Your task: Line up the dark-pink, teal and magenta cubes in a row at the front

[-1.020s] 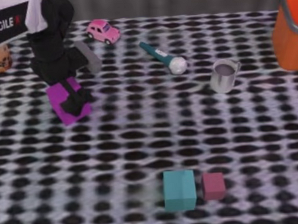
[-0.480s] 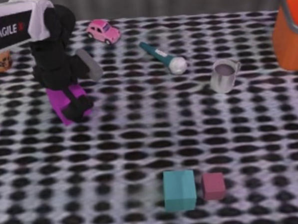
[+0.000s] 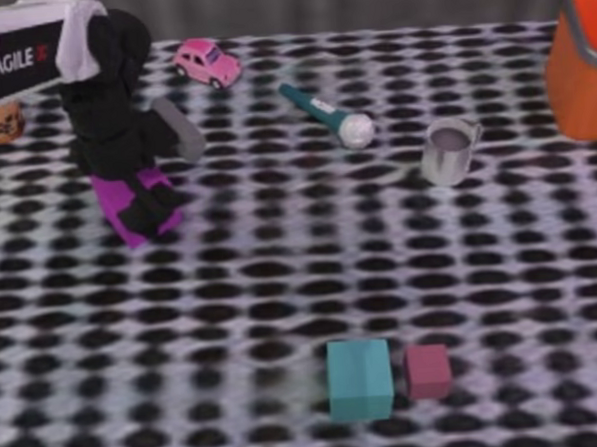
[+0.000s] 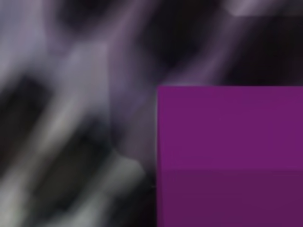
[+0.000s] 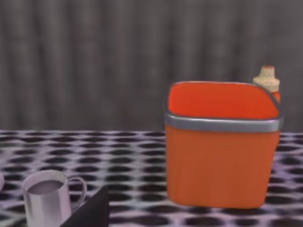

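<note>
Left gripper (image 3: 142, 197) down over the magenta cube (image 3: 127, 207) at far left, finger state unclear, teal cube (image 3: 360, 378) just beside dark-pink cube (image 3: 427, 370) near front

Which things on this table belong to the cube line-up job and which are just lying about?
Job: magenta cube under the left tool; teal cube and dark-pink cube, side by side at the front.

Lying about: pink toy car, microphone, metal cup, orange bin.

Teal cube (image 3: 360, 379) sits left of dark-pink cube (image 3: 427, 370) (front); magenta cube (image 3: 137, 204) far back-left.
</note>
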`<state>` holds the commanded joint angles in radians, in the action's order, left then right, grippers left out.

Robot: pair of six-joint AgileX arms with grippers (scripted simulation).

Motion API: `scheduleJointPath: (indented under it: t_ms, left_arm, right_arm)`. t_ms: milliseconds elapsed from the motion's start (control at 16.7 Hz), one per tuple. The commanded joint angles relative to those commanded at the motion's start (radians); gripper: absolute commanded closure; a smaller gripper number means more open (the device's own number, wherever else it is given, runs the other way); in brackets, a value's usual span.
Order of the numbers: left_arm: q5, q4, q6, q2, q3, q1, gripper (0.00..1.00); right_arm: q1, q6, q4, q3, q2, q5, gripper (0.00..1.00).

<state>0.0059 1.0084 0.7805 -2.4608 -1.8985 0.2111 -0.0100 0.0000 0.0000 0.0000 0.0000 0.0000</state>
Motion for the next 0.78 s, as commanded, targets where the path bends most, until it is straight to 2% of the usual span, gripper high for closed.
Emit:
scheduleJointPath:
  t_ms: [120, 180, 780]
  left_arm:
    - [0.0, 0.0, 0.0, 0.0, 0.0, 0.0, 0.98]
    - [0.0, 0.0, 0.0, 0.0, 0.0, 0.0, 1.0]
    - [0.004, 0.021, 0.002, 0.012, -0.016, 0.004, 1.0]
  right_arm:
    - [0.0, 0.0, 0.0, 0.0, 0.0, 0.0, 0.0]
    - [0.0, 0.0, 0.0, 0.0, 0.0, 0.0, 0.0]
    - [0.0, 0.0, 0.0, 0.0, 0.0, 0.0, 0.0]
